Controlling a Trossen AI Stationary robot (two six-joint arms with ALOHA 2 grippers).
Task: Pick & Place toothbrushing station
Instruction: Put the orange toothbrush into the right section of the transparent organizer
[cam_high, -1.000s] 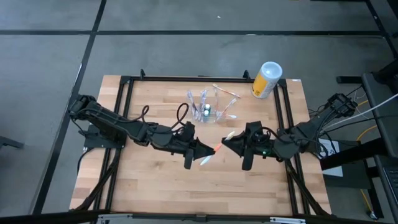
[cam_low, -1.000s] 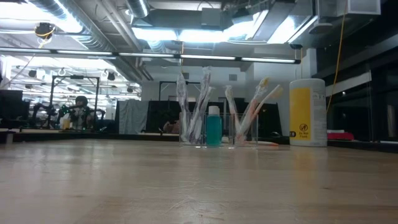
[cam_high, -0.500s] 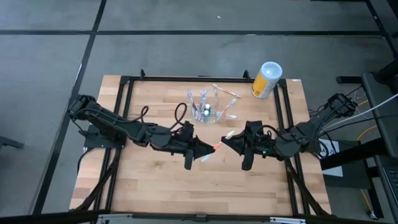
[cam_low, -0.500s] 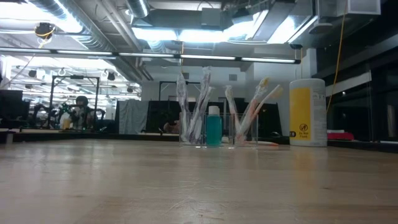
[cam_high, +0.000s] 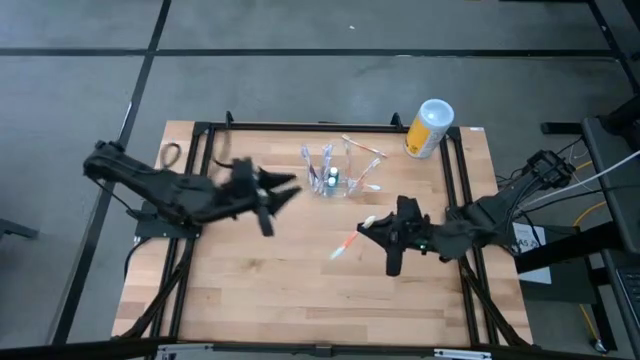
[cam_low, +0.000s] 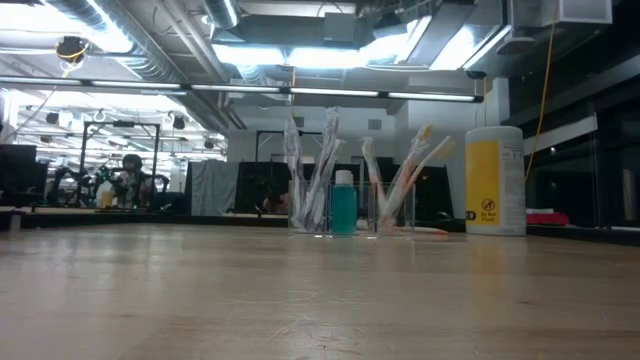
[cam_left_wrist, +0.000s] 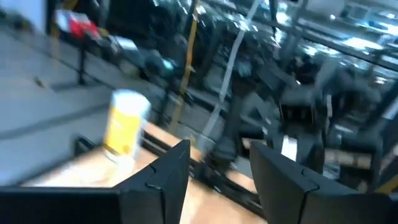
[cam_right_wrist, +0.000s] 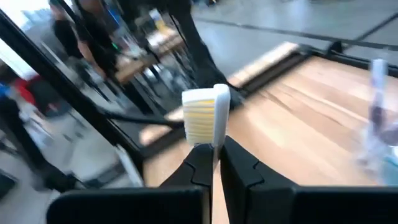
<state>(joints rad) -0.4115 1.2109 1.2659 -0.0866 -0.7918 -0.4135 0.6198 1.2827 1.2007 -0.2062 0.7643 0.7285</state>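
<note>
Two claws over the counter (cam_high: 250, 290), one toothbrush held.
Right claw (cam_high: 366, 227) pinched a toothbrush (cam_right_wrist: 206, 119); left claw (cam_high: 290, 187) stood open, empty; yellow canister (cam_low: 495, 181) label unreadable.

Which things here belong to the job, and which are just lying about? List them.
Job:
- toothbrushing station
- toothbrush, pinched in the right tool
- left tool, open, left of the station

Lying about:
- yellow canister, at the table's far right corner
</note>
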